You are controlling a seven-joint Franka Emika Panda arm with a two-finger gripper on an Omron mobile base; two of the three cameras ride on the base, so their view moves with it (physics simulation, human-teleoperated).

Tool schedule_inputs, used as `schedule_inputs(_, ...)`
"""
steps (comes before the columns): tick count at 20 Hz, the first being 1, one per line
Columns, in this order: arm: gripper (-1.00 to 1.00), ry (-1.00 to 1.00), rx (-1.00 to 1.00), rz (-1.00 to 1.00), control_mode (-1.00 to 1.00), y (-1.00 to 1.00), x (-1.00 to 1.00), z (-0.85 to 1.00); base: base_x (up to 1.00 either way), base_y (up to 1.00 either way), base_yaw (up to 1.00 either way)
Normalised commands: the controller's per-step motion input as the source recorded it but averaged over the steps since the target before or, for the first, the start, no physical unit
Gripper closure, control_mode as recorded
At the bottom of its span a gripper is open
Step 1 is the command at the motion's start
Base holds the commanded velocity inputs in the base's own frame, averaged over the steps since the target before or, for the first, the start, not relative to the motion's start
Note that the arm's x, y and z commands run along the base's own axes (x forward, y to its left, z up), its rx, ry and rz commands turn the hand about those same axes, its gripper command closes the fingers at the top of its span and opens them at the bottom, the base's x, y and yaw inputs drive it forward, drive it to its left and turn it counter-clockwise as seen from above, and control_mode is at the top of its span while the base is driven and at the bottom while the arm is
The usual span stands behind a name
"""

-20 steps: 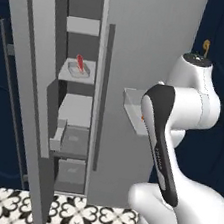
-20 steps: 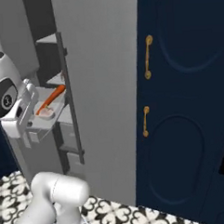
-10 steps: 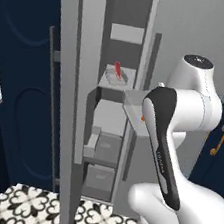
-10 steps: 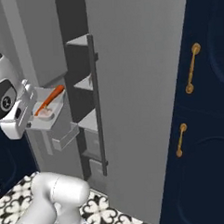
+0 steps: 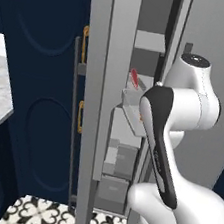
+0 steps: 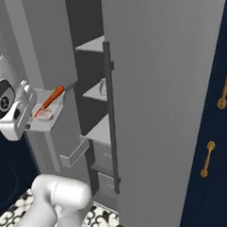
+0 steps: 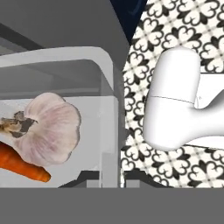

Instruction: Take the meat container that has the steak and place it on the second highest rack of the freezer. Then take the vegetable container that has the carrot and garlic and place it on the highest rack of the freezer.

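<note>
Grey freezer [image 6: 170,84] beside navy cabinets [image 6: 220,143]

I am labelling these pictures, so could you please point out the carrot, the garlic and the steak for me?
carrot [image 6: 52,99]: right base view, middle of the orange stick.
garlic [image 7: 50,129]: hand view, middle of the pale bulb.
steak [image 5: 134,78]: left base view, middle of the red slab on the shelf.
</note>
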Motion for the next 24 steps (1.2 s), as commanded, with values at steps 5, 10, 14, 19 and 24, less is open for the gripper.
schedule_inputs(5,1.0,0.0,0.0,0.0,1.0,0.0,0.0,0.0,0.06,-0.16,0.0)
schedule_inputs(10,1.0,0.0,0.0,0.0,1.0,0.0,0.0,0.0,0.39,-0.48,-0.05)
schedule_inputs(14,1.0,0.0,0.0,0.0,1.0,0.0,0.0,0.0,0.71,-0.23,-0.05)
schedule_inputs(19,1.0,0.0,0.0,0.0,1.0,0.0,0.0,0.0,0.61,0.01,-0.03)
schedule_inputs(24,1.0,0.0,0.0,0.0,1.0,0.0,0.0,0.0,0.39,0.32,-0.08)
